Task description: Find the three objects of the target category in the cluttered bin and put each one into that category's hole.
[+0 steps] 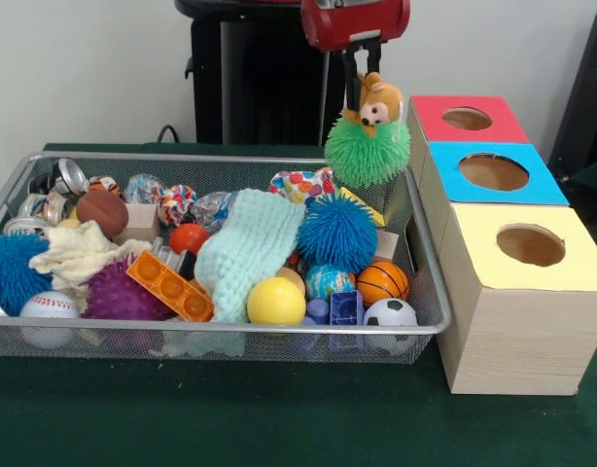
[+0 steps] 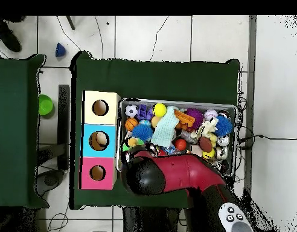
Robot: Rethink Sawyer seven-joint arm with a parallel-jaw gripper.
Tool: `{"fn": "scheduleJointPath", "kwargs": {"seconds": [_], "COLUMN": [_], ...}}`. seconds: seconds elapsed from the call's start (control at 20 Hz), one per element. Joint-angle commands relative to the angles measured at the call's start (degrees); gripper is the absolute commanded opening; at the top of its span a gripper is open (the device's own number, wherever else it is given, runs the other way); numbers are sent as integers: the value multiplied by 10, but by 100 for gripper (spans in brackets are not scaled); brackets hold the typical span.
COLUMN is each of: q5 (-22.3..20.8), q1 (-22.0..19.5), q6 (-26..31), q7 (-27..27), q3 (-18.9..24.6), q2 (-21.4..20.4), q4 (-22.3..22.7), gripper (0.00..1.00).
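My gripper [image 1: 363, 89] hangs above the bin's far right corner, shut on an orange-tan plush animal [image 1: 380, 101] with a pale face. The plush is lifted clear of the wire-mesh bin [image 1: 230, 329]. The green fuzzy spiky ball [image 1: 367, 151] sits right under it, touching it. The red-topped box with its round hole [image 1: 467, 118] stands just right of the plush, at about the same height. In the overhead view my red arm [image 2: 175, 175] covers the gripper and part of the plush; the red box's hole [image 2: 97, 173] lies to the arm's left. No other plush toy is clearly visible.
Blue-topped [image 1: 494, 172] and yellow-topped [image 1: 530, 244] boxes stand in a row in front of the red one. The bin holds a mint knitted cloth [image 1: 248, 251], blue spiky balls [image 1: 336, 232], an orange brick [image 1: 169, 285], a cream fuzzy cloth [image 1: 77, 253], and several small balls.
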Motion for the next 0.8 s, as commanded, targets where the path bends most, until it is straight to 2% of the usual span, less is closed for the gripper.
{"fn": "scheduleJointPath", "kwargs": {"seconds": [0.05, 0.5, 0.8], "q5": [-3, -15, -15], "q1": [13, 58, 103], "q6": [-47, -82, -113], "q7": [77, 97, 108], "q3": [-2, -46, -87], "q2": [28, 67, 98], "q4": [19, -12, -42], "gripper": [0, 0, 0]}}
